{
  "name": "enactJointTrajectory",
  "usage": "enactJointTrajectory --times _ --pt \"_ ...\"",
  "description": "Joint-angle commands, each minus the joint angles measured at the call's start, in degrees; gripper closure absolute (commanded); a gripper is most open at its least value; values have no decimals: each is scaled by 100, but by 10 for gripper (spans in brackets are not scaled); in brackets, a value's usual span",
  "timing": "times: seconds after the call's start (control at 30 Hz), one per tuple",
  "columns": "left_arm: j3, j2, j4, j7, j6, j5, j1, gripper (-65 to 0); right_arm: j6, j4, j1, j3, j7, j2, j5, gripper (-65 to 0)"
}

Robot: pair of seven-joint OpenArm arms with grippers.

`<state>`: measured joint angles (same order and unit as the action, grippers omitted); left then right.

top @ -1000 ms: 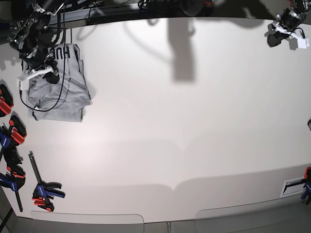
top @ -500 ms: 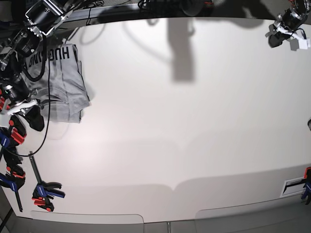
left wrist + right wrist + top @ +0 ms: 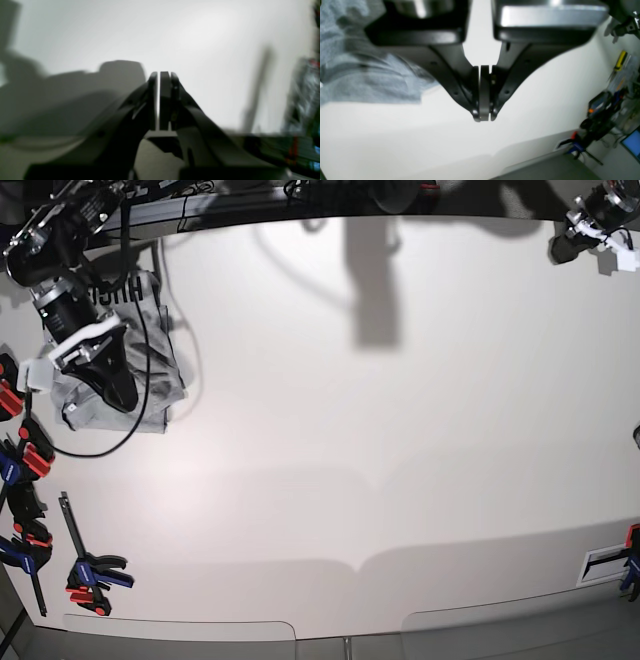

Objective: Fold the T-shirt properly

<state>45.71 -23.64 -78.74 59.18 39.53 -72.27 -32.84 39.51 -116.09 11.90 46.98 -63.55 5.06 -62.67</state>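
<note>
One T-shirt [image 3: 150,370], grey, folded into a compact stack, upper left of the base view, near the table's [image 3: 380,450] left edge. Black lettering shows at its top edge, partly hidden by the arm. Two arms. Several red-and-black clamps [image 3: 95,572] down the left edge; one more at the lower right corner.

Right gripper [image 3: 122,400] hangs over the shirt's lower half, jaws pressed together, nothing between them; in its wrist view the gripper [image 3: 483,117] tips sit over bare table with the shirt [image 3: 365,75] off to the upper left. Left gripper [image 3: 562,250] at the far upper right corner, well apart from the shirt; its wrist view shows the gripper [image 3: 162,75] closed and empty.

Centre and right of the table are open white surface, wide room there.

Half a second ago the right gripper was off the shirt's left side by the clamps; now it is back above the cloth. Shirt lies in the same place.
</note>
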Motion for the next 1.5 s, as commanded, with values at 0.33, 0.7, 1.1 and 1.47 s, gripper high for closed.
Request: enactJointTrajectory --times 0.33,0.7,1.1,1.47 --pt "800 -2 -1233 142 47 -874 -597 -4 49 -1233 1250 13 2 13 -570 0" --pt "1274 63 -1735 1064 47 -999 -1482 -4 49 -1274 2771 -1187 -254 17 -573 0" --pt "1196 402 -1725 1694 47 -1273 -2282 -4 49 -581 3300 -3458 868 118 2363 0" --pt "-826 442 -1694 1300 47 216 -2446 -5 49 1462 3257 -4590 2065 820 3477 0"
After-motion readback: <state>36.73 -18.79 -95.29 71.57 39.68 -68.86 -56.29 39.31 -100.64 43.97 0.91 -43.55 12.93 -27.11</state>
